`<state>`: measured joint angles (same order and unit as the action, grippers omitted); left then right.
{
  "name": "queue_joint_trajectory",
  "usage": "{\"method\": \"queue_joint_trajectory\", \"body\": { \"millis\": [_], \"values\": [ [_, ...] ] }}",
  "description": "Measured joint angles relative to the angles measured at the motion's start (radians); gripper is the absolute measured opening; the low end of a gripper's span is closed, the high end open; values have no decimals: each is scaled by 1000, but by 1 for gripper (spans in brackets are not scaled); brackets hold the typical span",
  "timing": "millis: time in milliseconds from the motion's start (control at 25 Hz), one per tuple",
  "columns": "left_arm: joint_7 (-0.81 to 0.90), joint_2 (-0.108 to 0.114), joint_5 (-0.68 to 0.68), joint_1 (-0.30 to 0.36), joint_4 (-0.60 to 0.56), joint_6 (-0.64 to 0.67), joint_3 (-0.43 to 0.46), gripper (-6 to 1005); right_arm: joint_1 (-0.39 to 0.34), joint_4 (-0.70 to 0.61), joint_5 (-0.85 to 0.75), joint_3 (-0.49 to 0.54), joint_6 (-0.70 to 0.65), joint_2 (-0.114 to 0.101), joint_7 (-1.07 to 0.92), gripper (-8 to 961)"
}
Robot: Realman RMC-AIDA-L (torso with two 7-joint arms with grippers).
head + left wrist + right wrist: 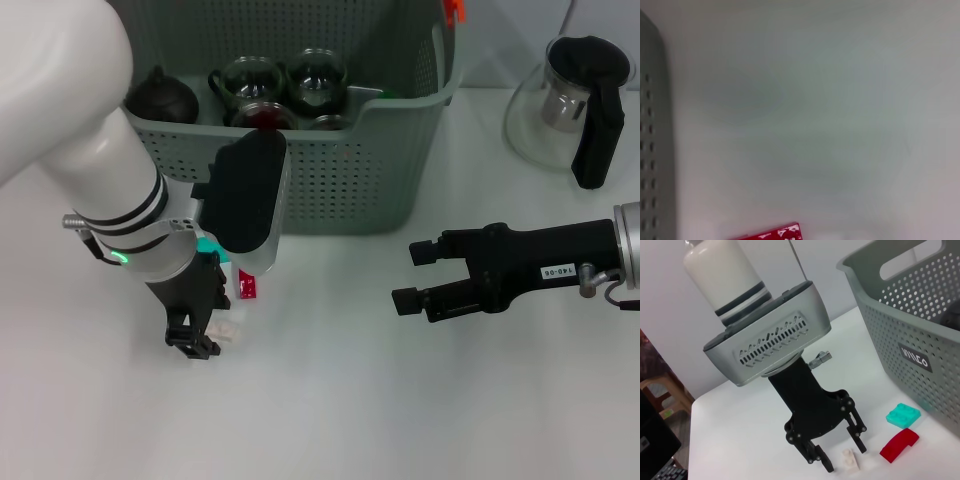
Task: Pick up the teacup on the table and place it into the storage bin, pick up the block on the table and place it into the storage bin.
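Your small white plastic block [850, 460] lies on the white table [330, 400], just near of the grey-green perforated plastic storage bin [340, 190], which already holds several dark glass teacups [318, 78]. The left claw [203, 338] stands over it, fingers spread, the block between the fingertips [826, 463] on the table. A teal block [903, 415] and a red curved block [898, 444] lie close by, beside the bin wall. Your right claw [412, 275] hovers spread, empty, to the right. A glass pitcher with a black handle [575, 100] stands far right.
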<state>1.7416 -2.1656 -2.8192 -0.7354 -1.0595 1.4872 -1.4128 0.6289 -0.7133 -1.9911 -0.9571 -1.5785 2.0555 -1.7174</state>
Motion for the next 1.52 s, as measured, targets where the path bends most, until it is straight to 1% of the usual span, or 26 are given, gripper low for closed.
{"method": "queue_joint_trajectory", "body": {
  "millis": [640,880,1080,1240,1360,1440,1520],
  "values": [
    [6,-2,0,-12,38,-29,0,531,-7,1,0,0,0,0,10,946],
    [10,-2,-2,-23,54,-28,4,323,-9,2,0,0,0,0,12,947],
    [12,-2,10,-25,29,-1,21,214,-9,2,0,1,-2,0,12,947],
    [25,-2,8,-26,-7,42,45,191,-9,2,0,1,-2,0,13,947],
    [33,-1,16,-26,-63,123,114,195,-9,2,0,2,-2,0,15,947],
    [34,-1,41,-26,-127,208,200,204,-9,2,0,2,-2,-1,15,947],
    [35,1,94,-33,-192,307,322,214,-9,2,0,4,-4,-3,17,947]
  ]
}}
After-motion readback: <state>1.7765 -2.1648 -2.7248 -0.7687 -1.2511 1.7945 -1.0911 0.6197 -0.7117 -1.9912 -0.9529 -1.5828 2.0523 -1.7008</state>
